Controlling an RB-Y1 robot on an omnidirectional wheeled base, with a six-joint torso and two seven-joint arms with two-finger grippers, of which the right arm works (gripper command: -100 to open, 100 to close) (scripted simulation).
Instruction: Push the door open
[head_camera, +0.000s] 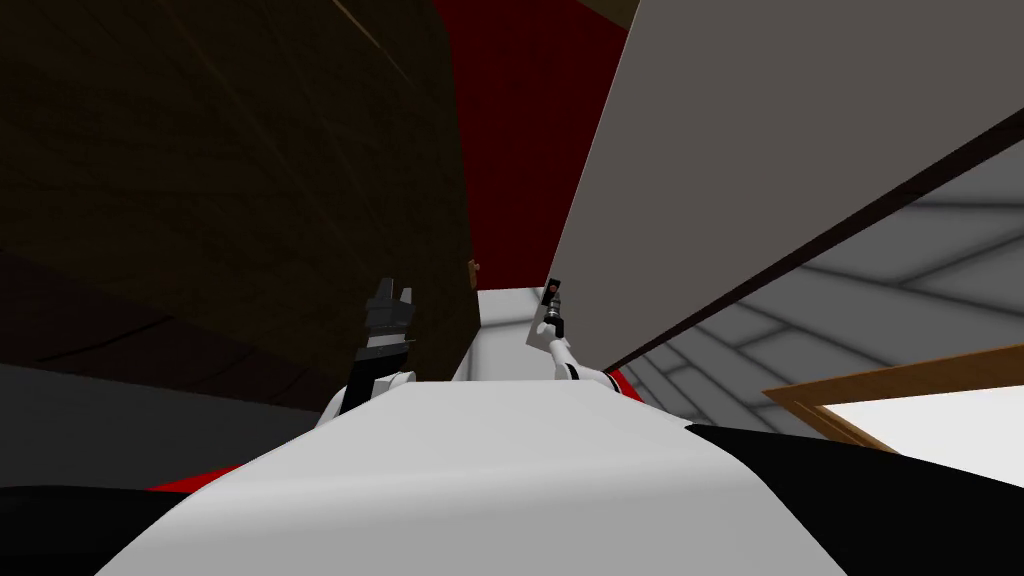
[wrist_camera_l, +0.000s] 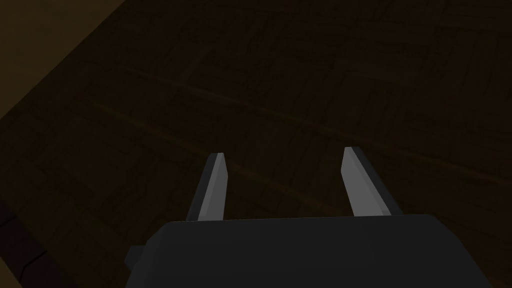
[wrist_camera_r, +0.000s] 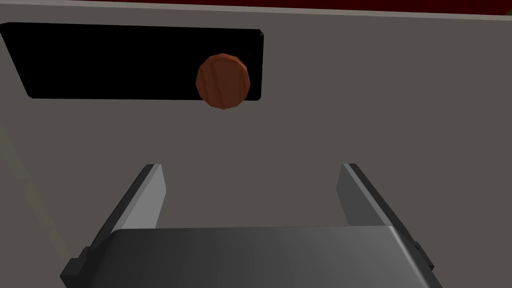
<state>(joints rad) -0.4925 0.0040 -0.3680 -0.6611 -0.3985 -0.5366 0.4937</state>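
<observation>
A grey door panel (head_camera: 780, 150) rises on my right. It carries a black plate (wrist_camera_r: 125, 62) with a round brown knob (wrist_camera_r: 223, 81). My right gripper (wrist_camera_r: 252, 165) is open and points at the grey panel just short of the knob, nothing between its fingers; the head view shows it (head_camera: 551, 312) at the panel's near edge. On my left stands a dark brown wooden panel (head_camera: 230, 170) with a small brown knob (head_camera: 474, 270) at its edge. My left gripper (wrist_camera_l: 285, 152) is open and faces this wood (wrist_camera_l: 300, 75) closely; the head view shows it (head_camera: 390, 295) beside the panel.
A red wall (head_camera: 520, 150) shows in the gap between the two panels. A dark strip runs along the grey panel's right side, with grey stone wall (head_camera: 900, 270) beyond it. A wooden frame around a white area (head_camera: 900, 390) lies at the lower right.
</observation>
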